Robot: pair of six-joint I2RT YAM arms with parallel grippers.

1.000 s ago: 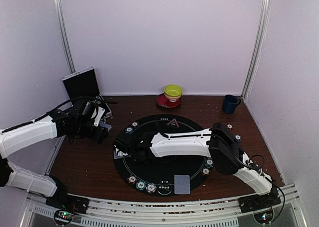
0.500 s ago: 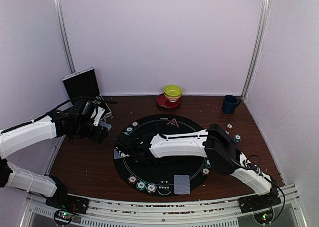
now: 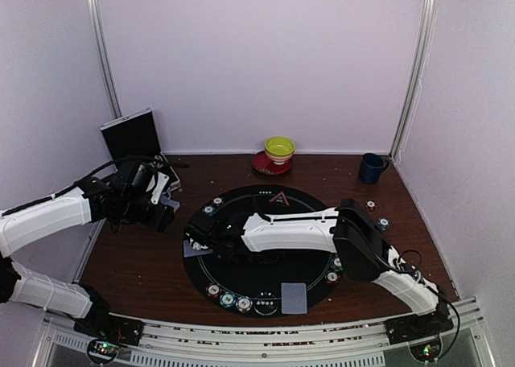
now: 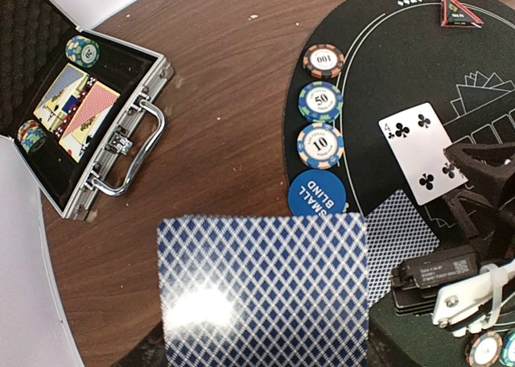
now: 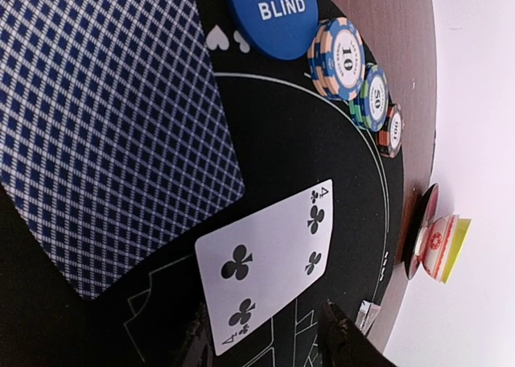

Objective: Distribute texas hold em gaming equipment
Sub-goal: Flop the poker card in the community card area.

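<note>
My left gripper (image 3: 161, 204) is left of the round black mat (image 3: 269, 272) and holds a blue-diamond-backed playing card (image 4: 265, 290) that hides its fingers. My right gripper (image 3: 199, 243) reaches across the mat to its left edge and is open. Its fingers (image 5: 346, 339) straddle the near end of a face-up four of clubs (image 5: 269, 262), which also shows in the left wrist view (image 4: 422, 151). A face-down card (image 5: 105, 117) lies beside it. A blue SMALL BLIND disc (image 4: 316, 194) and striped chips marked 10 (image 4: 319, 144), 50 (image 4: 320, 101) and 100 (image 4: 323, 60) line the mat's edge.
An open metal case (image 4: 121, 150) with chips and cards lies at the far left. Another face-down card (image 3: 294, 297) and several chips (image 3: 228, 300) sit at the mat's front. A yellow-green bowl on a red saucer (image 3: 279, 150) and a dark blue mug (image 3: 371, 167) stand at the back.
My right gripper has opened over the mat's left edge. The left arm has stayed where it was with its card.
</note>
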